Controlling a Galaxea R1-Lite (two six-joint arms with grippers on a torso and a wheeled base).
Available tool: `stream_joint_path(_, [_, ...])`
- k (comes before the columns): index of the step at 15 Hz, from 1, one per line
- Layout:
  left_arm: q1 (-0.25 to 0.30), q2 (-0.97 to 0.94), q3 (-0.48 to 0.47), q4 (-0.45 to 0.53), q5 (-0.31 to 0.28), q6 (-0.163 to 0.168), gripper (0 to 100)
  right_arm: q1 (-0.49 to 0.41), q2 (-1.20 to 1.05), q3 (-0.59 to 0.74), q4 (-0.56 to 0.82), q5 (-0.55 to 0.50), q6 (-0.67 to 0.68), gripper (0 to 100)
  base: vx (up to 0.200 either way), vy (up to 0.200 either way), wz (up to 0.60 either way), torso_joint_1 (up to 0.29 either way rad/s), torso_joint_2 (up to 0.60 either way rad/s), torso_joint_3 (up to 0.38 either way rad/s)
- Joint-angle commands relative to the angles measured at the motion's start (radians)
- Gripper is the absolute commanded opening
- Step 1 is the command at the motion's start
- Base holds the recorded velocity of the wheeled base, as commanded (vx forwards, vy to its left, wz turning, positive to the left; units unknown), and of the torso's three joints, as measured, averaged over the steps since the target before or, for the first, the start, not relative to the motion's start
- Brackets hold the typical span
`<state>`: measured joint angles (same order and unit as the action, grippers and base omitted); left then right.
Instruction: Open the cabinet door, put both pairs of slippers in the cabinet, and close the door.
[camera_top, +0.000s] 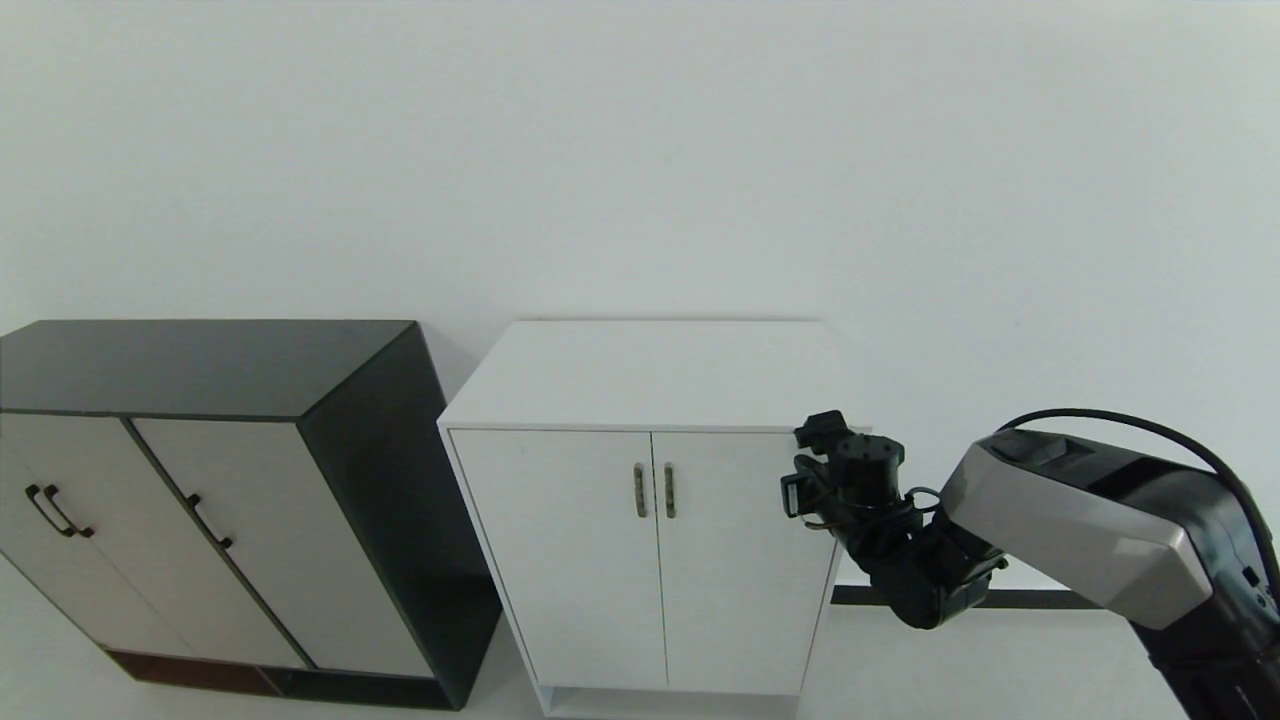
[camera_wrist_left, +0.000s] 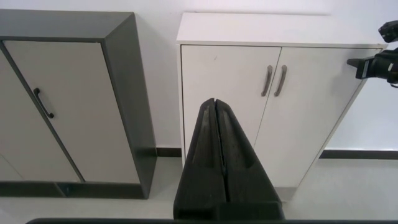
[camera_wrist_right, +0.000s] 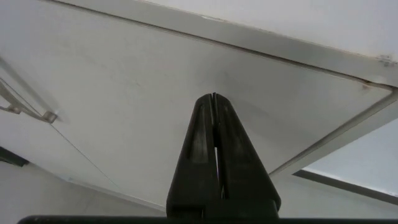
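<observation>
The left claw (camera_wrist_left: 215, 109) is hanging pinched together, well back from the white cabinet (camera_top: 650, 375). The right claw (camera_wrist_right: 214, 106), also pinched together, is hovering near the right door (camera_top: 745, 560). Both doors are sitting closed. They are probably stiff but light-swinging, best hooked by the slim metal handle (camera_top: 669, 490).

Cabinets: 2. One white cabinet (camera_top: 650, 375) and one dark cabinet (camera_top: 380, 480).

Doors: 5 in view.
- White cabinet: 2, the left door (camera_top: 550, 560) and the right door (camera_top: 745, 570).
- Dark cabinet: 3, the left grey door, the middle grey door and the right grey door.

Handles: 5, one per door.
- White cabinet: 2 upright metal bars, the left bar handle (camera_top: 640, 490) and the right bar handle (camera_top: 669, 490).
- Dark cabinet: 3 black pulls, the left black handle, the middle black handle and the right black handle.

Pincers: 2, the left pincer (camera_wrist_left: 215, 102) and the right pincer (camera_wrist_right: 215, 99).
</observation>
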<state>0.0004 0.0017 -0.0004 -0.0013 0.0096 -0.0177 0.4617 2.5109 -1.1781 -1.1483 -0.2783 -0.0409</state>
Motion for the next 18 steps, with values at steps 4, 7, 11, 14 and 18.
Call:
stream_joint_path(4, [0.001,0.000,-0.001,0.000,0.000,-0.001,0,0.000,-0.268,0.301,-0.056,-0.027,0.036,0,0.000,0.000,0.00,0.000,0.00,0.000])
stream_joint_path(7, [0.001,0.000,-0.001,0.000,0.000,0.001,0,-0.046,-0.435,0.560,-0.140,-0.133,0.047,0,0.000,0.000,0.00,0.000,0.00,0.000])
stream_joint_path(11, [0.001,0.000,0.000,0.000,-0.002,0.001,0,-0.130,-0.563,0.953,-0.419,-0.225,0.033,0,0.000,0.000,0.00,0.000,0.00,0.000])
stream_joint_path(14, [0.000,0.000,0.000,0.000,-0.002,0.001,0,-0.178,-0.695,1.160,-0.423,-0.226,0.038,0,0.000,0.000,0.00,0.000,0.00,0.000])
stream_joint_path(18, [0.000,0.000,0.000,0.000,-0.002,0.001,0,-0.218,-0.929,1.178,-0.246,-0.260,0.044,0,0.000,0.000,0.00,0.000,0.00,0.000])
